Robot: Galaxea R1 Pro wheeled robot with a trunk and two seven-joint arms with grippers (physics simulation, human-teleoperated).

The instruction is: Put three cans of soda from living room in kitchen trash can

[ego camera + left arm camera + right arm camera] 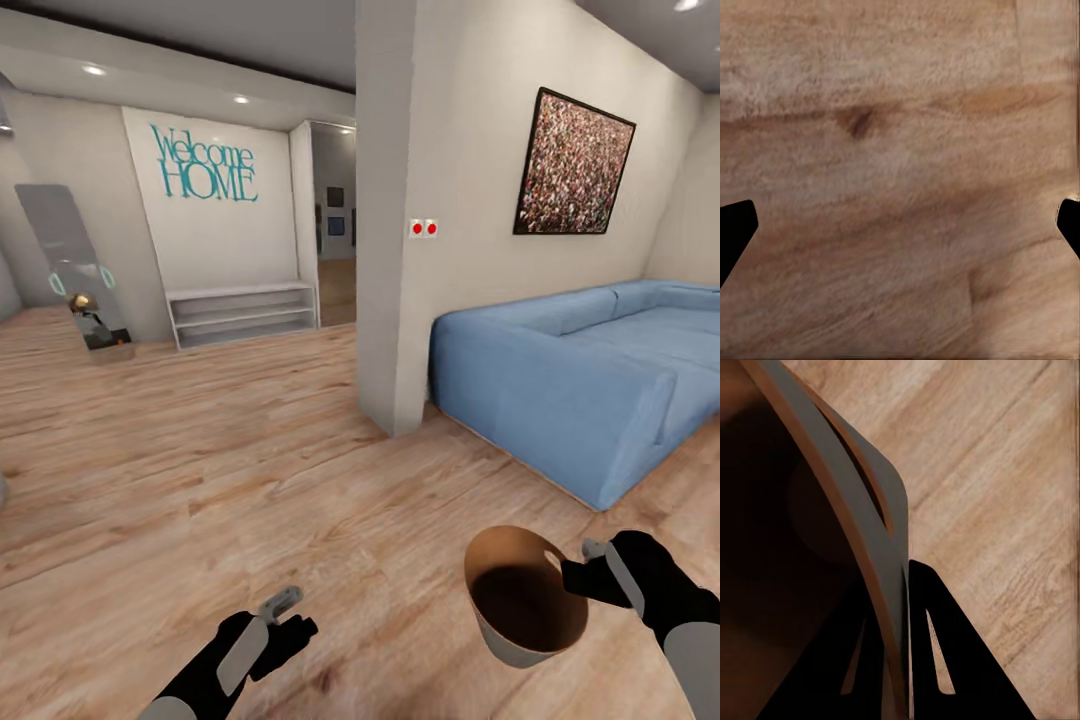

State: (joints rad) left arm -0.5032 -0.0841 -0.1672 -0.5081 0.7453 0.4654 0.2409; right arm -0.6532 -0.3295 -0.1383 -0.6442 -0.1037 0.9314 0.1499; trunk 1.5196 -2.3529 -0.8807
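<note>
The tash can [508, 648], a grey tapered bucket with a dark brown inside, hangs tilted above the wooden floor at the lower right of the head view. My right gripper [577, 572] is shut on its rim from the right side. The right wrist view shows the thin rim [847, 510] pinched between the black fingers [945, 660]. My left gripper [290, 612] hangs open over bare floorboards, its two black fingertips [736, 229] far apart with nothing between them. The cans of soda are out of view.
A blue sofa [600, 390] stands at the right beside a white pillar wall [400, 250]. A low white shelf [240, 312] sits under a "Welcome HOME" sign [205, 165]. A leaning mirror [75, 265] is far left, and a doorway [335, 240] opens beyond. Wooden floor stretches ahead.
</note>
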